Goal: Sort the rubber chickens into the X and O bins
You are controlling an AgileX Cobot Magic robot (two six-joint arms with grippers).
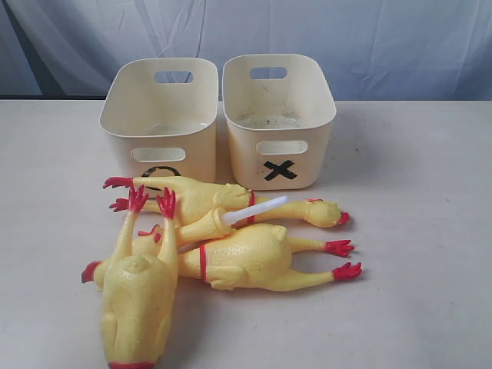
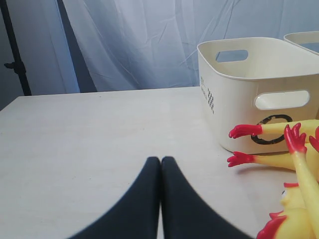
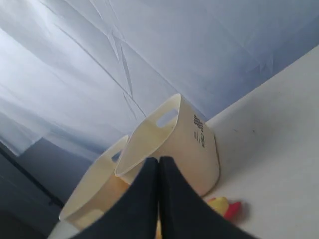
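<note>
Rubber chickens lie in a heap on the table in front of the bins. The back chicken has its feet to the left and its head to the right. The middle chicken points its feet to the right. The front chicken has its feet toward the bins. The O bin stands on the left and the X bin on the right, both holding no chicken. Neither gripper shows in the exterior view. My left gripper is shut over bare table, left of the O bin. My right gripper is shut, with the X bin beyond it.
A white tube lies slantwise across the heap. A pale blue cloth backdrop hangs behind the table. Bare tabletop stretches to the right of the chickens and to the left. A dark stand rises past the table's far left.
</note>
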